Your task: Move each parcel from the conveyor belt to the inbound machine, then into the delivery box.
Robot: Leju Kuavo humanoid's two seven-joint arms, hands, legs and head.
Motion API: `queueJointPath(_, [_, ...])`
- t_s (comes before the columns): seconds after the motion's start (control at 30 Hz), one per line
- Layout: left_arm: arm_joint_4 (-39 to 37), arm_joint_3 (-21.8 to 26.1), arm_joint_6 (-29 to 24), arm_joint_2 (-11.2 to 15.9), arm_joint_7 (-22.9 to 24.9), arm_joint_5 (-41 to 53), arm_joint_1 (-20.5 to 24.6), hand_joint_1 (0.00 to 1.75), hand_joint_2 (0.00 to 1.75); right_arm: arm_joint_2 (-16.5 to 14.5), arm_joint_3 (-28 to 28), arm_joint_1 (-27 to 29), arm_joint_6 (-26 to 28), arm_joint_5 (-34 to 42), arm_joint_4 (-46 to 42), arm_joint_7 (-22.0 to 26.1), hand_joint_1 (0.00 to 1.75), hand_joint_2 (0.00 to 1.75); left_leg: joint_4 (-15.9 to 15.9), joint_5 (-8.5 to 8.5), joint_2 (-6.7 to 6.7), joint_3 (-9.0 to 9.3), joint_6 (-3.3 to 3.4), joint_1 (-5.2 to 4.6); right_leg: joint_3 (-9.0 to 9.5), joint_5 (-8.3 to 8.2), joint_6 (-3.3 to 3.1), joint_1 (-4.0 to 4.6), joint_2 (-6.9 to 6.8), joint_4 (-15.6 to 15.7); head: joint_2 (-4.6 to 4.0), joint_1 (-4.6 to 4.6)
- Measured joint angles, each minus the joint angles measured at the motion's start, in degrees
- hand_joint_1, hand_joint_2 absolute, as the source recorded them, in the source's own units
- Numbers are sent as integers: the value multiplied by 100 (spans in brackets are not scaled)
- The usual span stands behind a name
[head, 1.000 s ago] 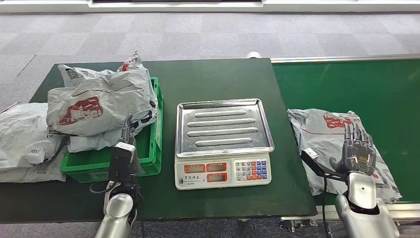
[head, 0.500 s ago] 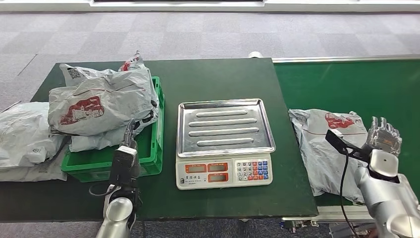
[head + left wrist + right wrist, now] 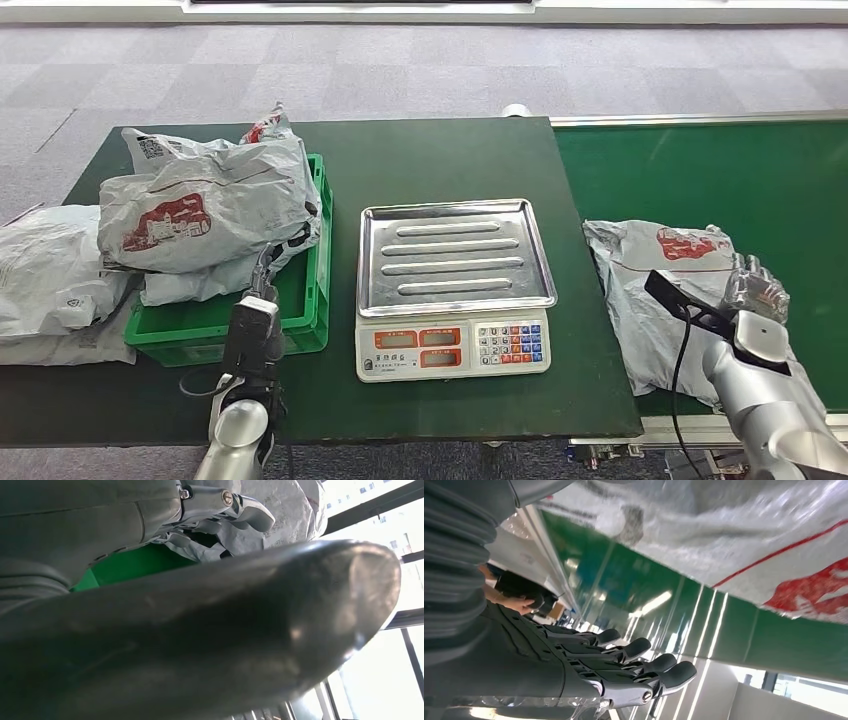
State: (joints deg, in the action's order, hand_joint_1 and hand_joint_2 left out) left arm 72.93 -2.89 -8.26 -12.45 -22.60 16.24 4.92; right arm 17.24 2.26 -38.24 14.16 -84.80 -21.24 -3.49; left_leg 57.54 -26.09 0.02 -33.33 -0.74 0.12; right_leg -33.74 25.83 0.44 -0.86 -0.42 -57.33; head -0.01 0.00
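A grey parcel (image 3: 655,295) with red print lies on the green conveyor belt (image 3: 700,170), at its near left end. My right hand (image 3: 757,290) hovers over the parcel's right edge with its fingers straight and apart, holding nothing. In the right wrist view the fingers (image 3: 624,665) stretch out beside the parcel (image 3: 749,530). The inbound machine, a scale (image 3: 452,285) with a bare steel tray, stands mid-table. The delivery box, a green crate (image 3: 305,320), holds piled grey parcels (image 3: 200,215). My left hand (image 3: 258,310) stays at the crate's front right corner, holding nothing.
More grey parcels (image 3: 45,285) lie on the table to the left of the crate. The dark green table (image 3: 420,160) meets the belt at the scale's right. In the left wrist view the thumb (image 3: 200,630) sits in front of the crate (image 3: 125,562).
My right hand swung from over the parcel's middle toward its right edge, then dipped slightly lower. The left hand and the parcels have stayed put.
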Motion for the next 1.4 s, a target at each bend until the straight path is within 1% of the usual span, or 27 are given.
queueJointPath(0.1, [-18,19,-94,2,-11,0,-14,0,0,-233,21,52,-35,50,56,-68,0,175,0,0,1,1,-1,2,-1,0,0,2,1,-1,-1,0])
queueJointPath(0.3, [-19,92,-195,-4,-13,8,-75,0,0,-808,59,289,-126,168,159,-49,0,175,-1,1,-3,2,-2,6,-2,4,-2,7,-2,-1,1,0])
queueJointPath(0.43, [-20,142,-195,-7,-11,10,-77,0,0,-1048,154,489,-120,282,191,47,0,175,-1,1,-4,2,-3,6,-1,5,-2,6,-3,-1,-1,0])
queueJointPath(0.53, [-24,154,-195,-7,-11,14,-77,0,0,-1133,201,537,-108,303,200,62,0,175,0,0,0,3,-3,6,-1,5,-2,6,1,0,-1,0])
queueJointPath(0.73, [-42,163,-195,-7,-6,27,-74,0,0,-1195,281,561,-210,312,204,80,0,175,2,0,2,7,-3,5,2,4,-2,6,5,2,-1,0])
queueJointPath(0.87, [-75,164,-177,-7,25,57,-50,0,0,-1260,292,614,-375,184,204,-130,0,175,2,-6,10,30,-11,6,20,5,-3,18,14,4,-1,0])
queueJointPath(0.97, [-100,164,-160,-7,34,76,-34,0,0,-1291,292,648,-400,118,204,-193,0,175,2,-11,18,45,-16,10,33,7,-4,25,25,7,0,0])
queueJointPath(1.07, [-139,164,-76,-7,74,85,9,0,0,-1319,267,691,-665,-78,203,-358,0,175,1,-14,26,57,-17,13,41,9,-6,27,31,7,-1,0])
queueJointPath(1.13, [-178,164,6,-7,107,85,49,0,0,-1335,221,707,-882,-208,202,-435,87,175,1,-18,30,71,-17,17,56,11,-8,31,36,9,0,0])
queueJointPath(1.2, [-220,164,44,-9,122,84,86,0,0,-1346,174,705,-954,-287,202,-449,175,175,1,-24,34,90,-19,20,76,12,-8,34,40,10,0,0])
queueJointPath(1.4, [-257,164,72,-9,132,78,115,0,0,-1397,-1,725,-633,-447,180,-522,175,175,1,-32,63,109,-26,21,88,10,-11,34,68,10,0,0])
